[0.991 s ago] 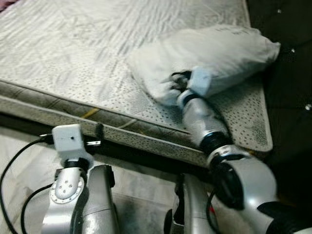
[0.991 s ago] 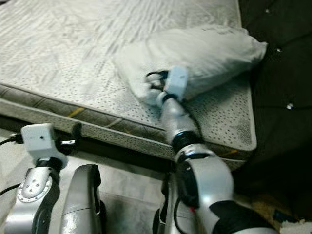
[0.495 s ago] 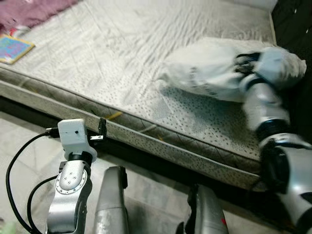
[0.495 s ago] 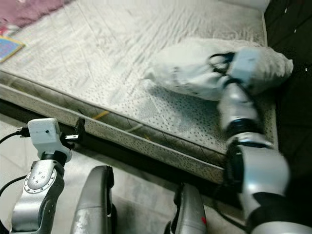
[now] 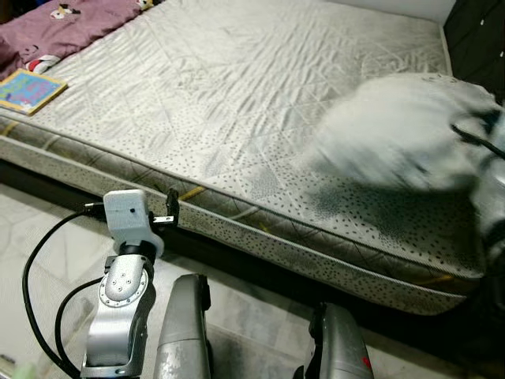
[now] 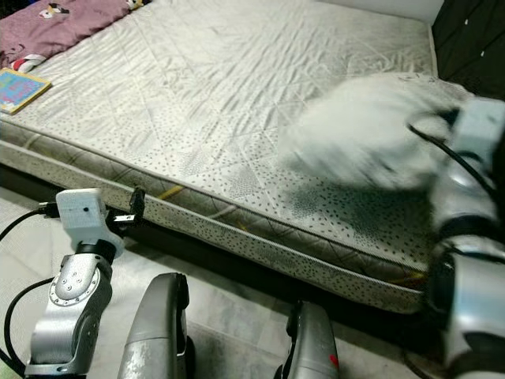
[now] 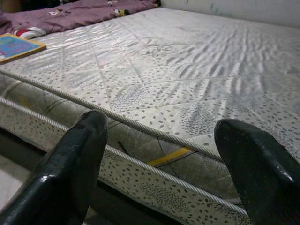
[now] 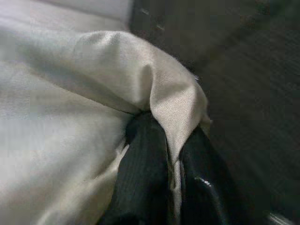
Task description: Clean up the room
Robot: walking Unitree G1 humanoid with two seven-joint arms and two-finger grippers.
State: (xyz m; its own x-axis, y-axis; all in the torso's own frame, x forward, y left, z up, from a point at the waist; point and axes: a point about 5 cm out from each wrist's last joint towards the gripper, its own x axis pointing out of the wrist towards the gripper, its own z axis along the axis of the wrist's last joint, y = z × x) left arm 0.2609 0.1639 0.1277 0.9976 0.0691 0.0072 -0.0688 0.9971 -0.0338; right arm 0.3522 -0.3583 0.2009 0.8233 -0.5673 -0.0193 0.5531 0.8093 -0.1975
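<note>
Bare quilted mattress (image 5: pixel 237 95), book (image 5: pixel 30 89) and purple bedding (image 5: pixel 71 20) at far corner. White pillow (image 6: pixel 371 130) blurred in motion near dark headboard (image 6: pixel 473 39), cloth fold pinched between right gripper (image 8: pixel 171 154) fingers. Left gripper (image 7: pixel 161 159) spread wide, low by mattress edge. Best kept firmly pinched, set flat at headboard. Pillow outline smeared; right arm cut off.
</note>
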